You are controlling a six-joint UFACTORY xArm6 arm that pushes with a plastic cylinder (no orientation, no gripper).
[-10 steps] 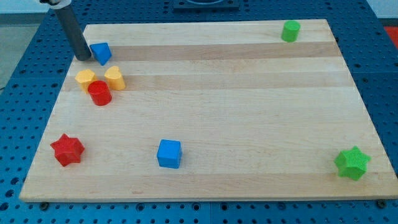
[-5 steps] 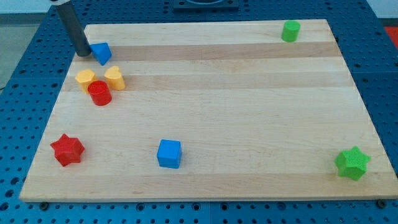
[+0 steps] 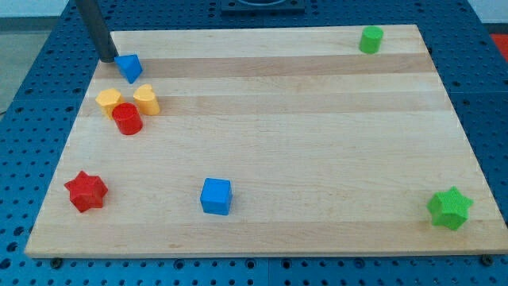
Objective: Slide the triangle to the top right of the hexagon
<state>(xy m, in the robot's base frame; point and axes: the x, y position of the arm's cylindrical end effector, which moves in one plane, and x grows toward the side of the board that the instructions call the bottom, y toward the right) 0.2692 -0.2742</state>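
The blue triangle (image 3: 129, 67) lies near the board's top left corner. The yellow hexagon (image 3: 109, 102) sits just below it and slightly left, next to a yellow heart (image 3: 146, 99) and a red cylinder (image 3: 126, 119). My tip (image 3: 108, 59) rests at the triangle's upper left, close beside it; whether it touches cannot be told. The dark rod rises from there out of the view's top.
A red star (image 3: 86, 191) lies at the bottom left, a blue cube (image 3: 216, 196) at the bottom centre, a green star (image 3: 449, 208) at the bottom right and a green cylinder (image 3: 370, 39) at the top right. The wooden board (image 3: 278, 135) sits on a blue perforated table.
My tip has moved up along the triangle's left side, from level with it to its upper left. The triangle and the other blocks have stayed in place.
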